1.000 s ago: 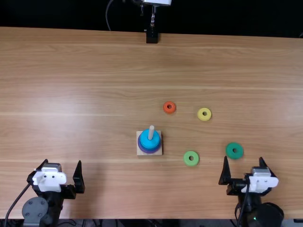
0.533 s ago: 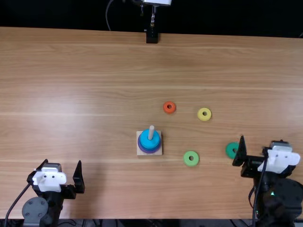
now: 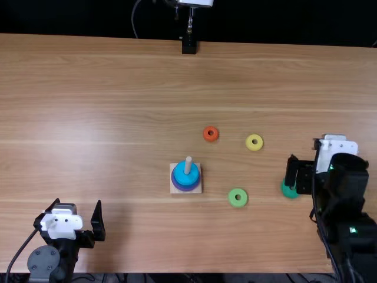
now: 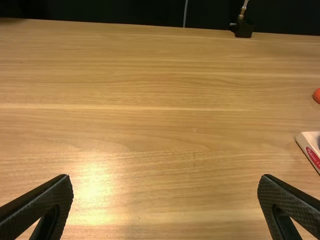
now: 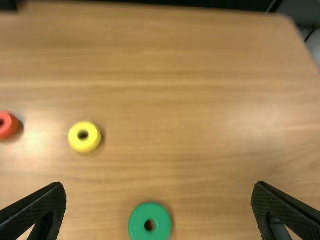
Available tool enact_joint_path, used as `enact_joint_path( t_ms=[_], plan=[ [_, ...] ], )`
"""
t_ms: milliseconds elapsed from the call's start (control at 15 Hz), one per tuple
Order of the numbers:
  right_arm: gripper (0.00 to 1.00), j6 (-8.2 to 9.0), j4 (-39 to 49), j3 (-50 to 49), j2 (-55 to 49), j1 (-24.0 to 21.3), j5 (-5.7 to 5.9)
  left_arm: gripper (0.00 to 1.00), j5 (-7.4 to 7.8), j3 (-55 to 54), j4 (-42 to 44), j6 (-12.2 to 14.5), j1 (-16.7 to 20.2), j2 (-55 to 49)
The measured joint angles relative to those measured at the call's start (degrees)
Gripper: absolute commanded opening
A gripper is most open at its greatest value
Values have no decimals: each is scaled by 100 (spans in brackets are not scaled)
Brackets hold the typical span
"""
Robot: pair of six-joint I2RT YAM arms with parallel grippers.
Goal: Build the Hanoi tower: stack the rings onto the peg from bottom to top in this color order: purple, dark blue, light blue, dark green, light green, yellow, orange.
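In the top view my right gripper [image 3: 297, 172] is over the dark green ring [image 3: 288, 189], partly covering it. The right wrist view has my right gripper [image 5: 159, 207] open, the dark green ring [image 5: 150, 223] between its spread fingers on the table, and the yellow ring [image 5: 84, 136] farther off. My left gripper [image 3: 75, 218] stands open at the near left; likewise my left gripper [image 4: 165, 202] in its wrist view. Purple [image 3: 187, 188] and light blue [image 3: 185, 175] rings sit on the peg [image 3: 188, 165]. Light green [image 3: 238, 197], yellow [image 3: 254, 142] and orange [image 3: 211, 134] rings lie loose.
The square wooden base [image 3: 178, 190] under the peg stands near the middle of the table [image 3: 129, 88]. A black stand [image 3: 189, 46] is at the far edge. The light green ring lies between the base and my right arm.
My right gripper has moved right and then forward, away from the near edge, and now covers part of the dark green ring. The left arm and all the rings have kept their places.
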Motion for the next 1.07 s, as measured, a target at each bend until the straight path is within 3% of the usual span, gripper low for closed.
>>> enact_joint_path(
  t_ms=[133, 200, 400, 533, 733, 1067],
  plan=[
    [100, 28, -601, 260, 599, 0, -2, 100, 0, 0, -2, 0, 0, 2],
    [100, 157, -658, 323, 901, 0, -2, 100, 0, 0, 0, 0, 0, 0],
    [100, 918, -684, 461, 1567, 2, 2, 100, 0, 0, 0, 0, 0, 2],
    [100, 1167, -684, 544, 2111, 0, -2, 100, 0, 0, 0, -2, 0, 2],
    [100, 1303, -691, 544, 2638, 0, -2, 100, -2, 0, 2, 2, 0, 2],
    [100, 1316, -627, 549, 3147, -372, -2, 100, 0, 0, -2, 2, 0, 2]
  ],
)
